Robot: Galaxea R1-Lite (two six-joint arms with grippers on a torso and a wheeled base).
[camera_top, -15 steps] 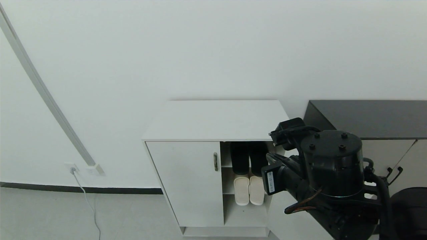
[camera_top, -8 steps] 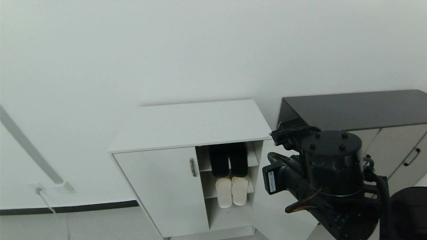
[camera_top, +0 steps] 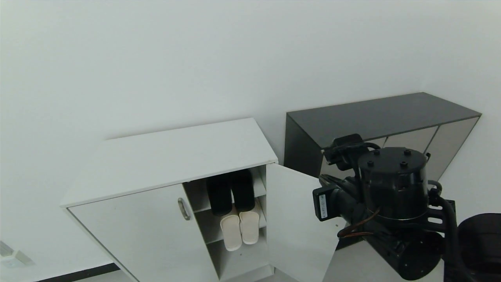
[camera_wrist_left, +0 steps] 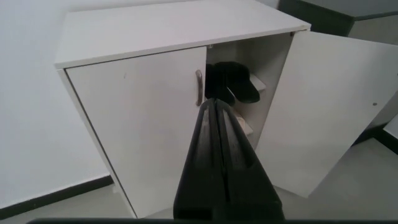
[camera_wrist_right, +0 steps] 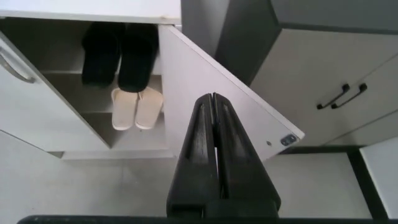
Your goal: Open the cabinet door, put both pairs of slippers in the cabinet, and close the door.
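Observation:
The white cabinet (camera_top: 172, 150) has its left door (camera_top: 145, 235) closed and its right door (camera_top: 297, 219) swung open. Black slippers (camera_top: 231, 192) stand on the upper shelf, with white slippers (camera_top: 238, 229) on the shelf below. My left gripper (camera_wrist_left: 214, 101) is shut and empty, in front of the left door (camera_wrist_left: 137, 124) near its handle (camera_wrist_left: 199, 87). My right gripper (camera_wrist_right: 213, 96) is also shut and empty, hanging before the open door (camera_wrist_right: 180, 74), a little off from the black slippers (camera_wrist_right: 121, 53) and white slippers (camera_wrist_right: 137, 107).
A dark-topped sideboard (camera_top: 375, 115) with grey doors stands against the wall just right of the cabinet; its handles (camera_wrist_right: 339, 96) lie close behind the open door. The cabinet's lowest shelf (camera_top: 244, 260) holds nothing. Bare floor (camera_wrist_right: 93, 186) lies in front.
The head camera has swung, so the cabinet now sits further left and the open door's face has come into sight. Slippers stay on their shelves; the right arm has swung along with the camera.

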